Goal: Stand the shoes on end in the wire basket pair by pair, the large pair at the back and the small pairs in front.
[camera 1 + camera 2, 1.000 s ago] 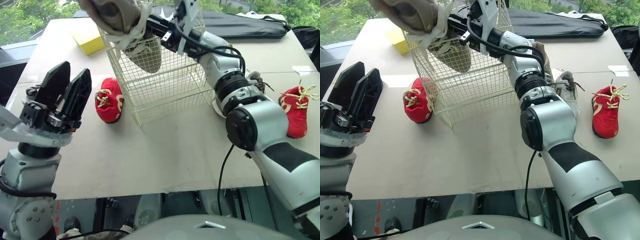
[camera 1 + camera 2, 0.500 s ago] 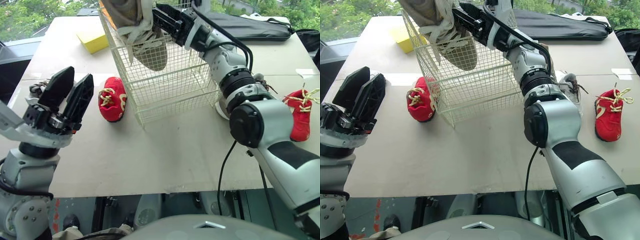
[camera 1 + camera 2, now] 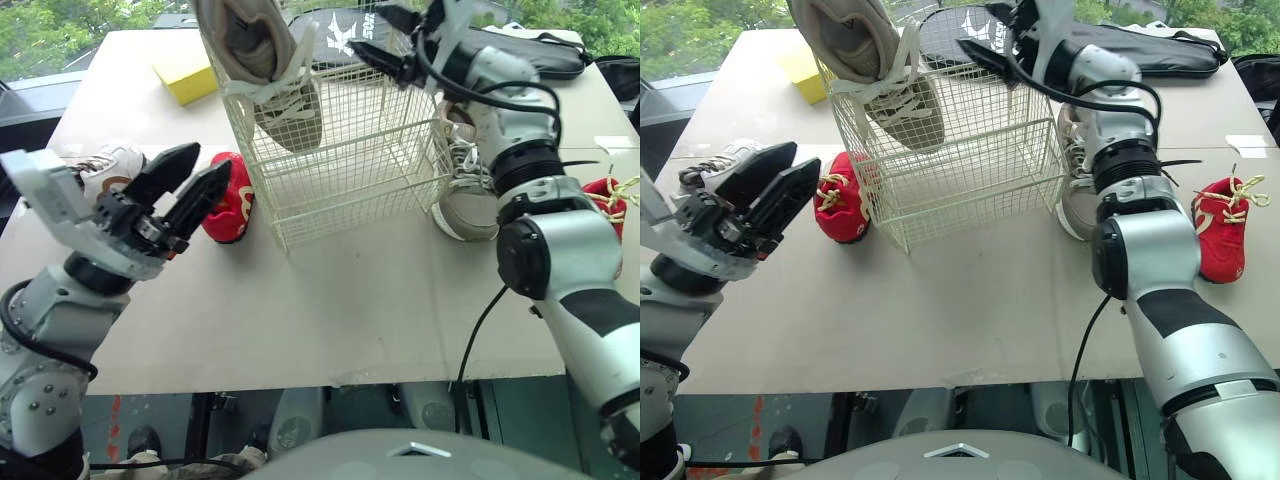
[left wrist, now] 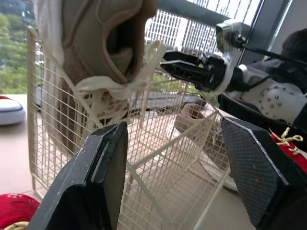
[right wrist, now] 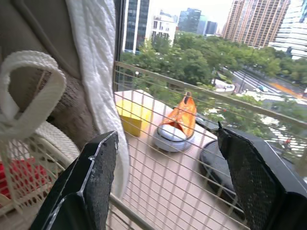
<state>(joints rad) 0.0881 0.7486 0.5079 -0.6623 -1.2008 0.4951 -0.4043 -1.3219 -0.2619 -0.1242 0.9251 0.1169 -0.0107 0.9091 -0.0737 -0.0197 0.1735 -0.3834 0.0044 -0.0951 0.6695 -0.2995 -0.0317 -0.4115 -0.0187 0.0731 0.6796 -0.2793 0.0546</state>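
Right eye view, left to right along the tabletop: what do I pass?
left end effector → red shoe → wire basket → large grey shoe → second red shoe

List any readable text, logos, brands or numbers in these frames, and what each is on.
White print on the black bag: an emblem with lettering beside it, too blurred to read.
Grey shoe in the wire basket: no text visible.
Red shoe beside the basket: no text visible.
Yellow block: no text visible.
No legible words or numbers.
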